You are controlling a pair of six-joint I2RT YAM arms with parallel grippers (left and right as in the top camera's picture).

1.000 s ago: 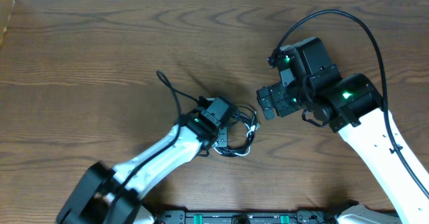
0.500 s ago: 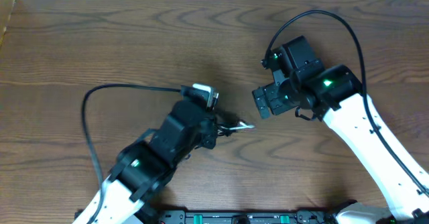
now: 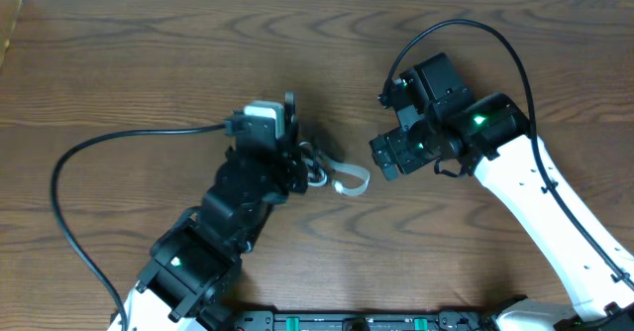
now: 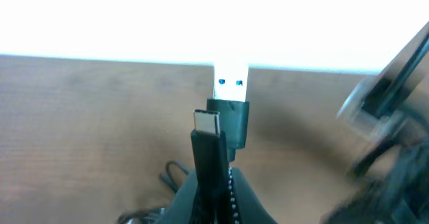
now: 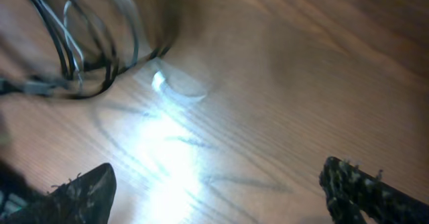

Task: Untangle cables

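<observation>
Clenches the left hand (image 3: pixel 297 165) on the plug ends (image 4: pixel 224 127) of the cables (image 3: pixel 347 184), with tangled loops (image 5: pixel 72 60) hanging in the air below that hand. Holds the right hand (image 3: pixel 384 158) spread, empty, beyond the loops. Risks tightening the knot by pulling the plugs hard.

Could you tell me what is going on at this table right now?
Two arms are working on a tangle of thin black and white cables. The left gripper is shut on the bundle, with two plug ends sticking up out of its grip. The right gripper hovers open beside the loose loops, holding nothing. The cords are not yet separated.
</observation>
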